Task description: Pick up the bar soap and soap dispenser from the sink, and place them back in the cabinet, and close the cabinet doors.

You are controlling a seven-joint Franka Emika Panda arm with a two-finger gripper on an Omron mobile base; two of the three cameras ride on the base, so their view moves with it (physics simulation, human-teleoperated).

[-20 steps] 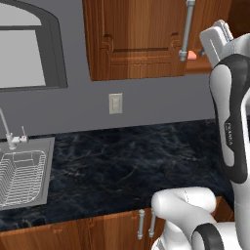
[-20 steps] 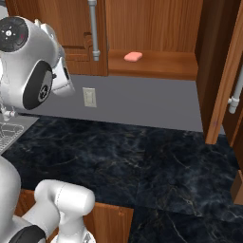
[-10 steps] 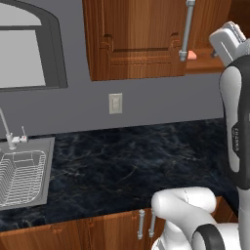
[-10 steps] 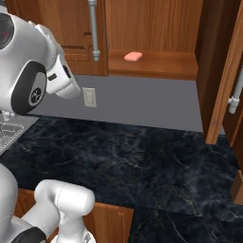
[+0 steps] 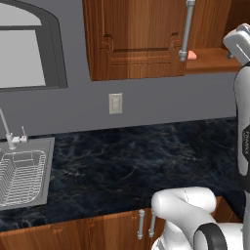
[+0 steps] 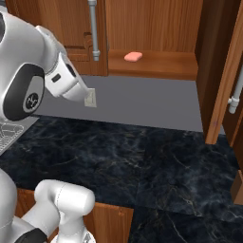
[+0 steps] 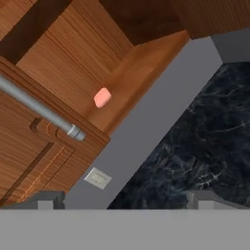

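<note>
Overhead, bar soap [image 6: 133,56] on cabinet [image 6: 152,64] shelf, dark marble counter [image 6: 142,156] below, claw [image 7: 124,202] wide open, empty.

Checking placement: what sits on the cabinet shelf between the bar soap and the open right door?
Nothing: in the right base view the shelf is bare from the bar soap to the right door.

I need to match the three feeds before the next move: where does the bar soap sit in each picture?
Left base view: bar soap at upper right, on the cabinet floor, partly hidden behind the left door's silver handle.
Right base view: upper centre, in the open on the cabinet floor.
Hand view: left of centre, on the tilted cabinet floor.
Shared landmark: the beige wall switch plate, below and left of the soap in all three.
</note>
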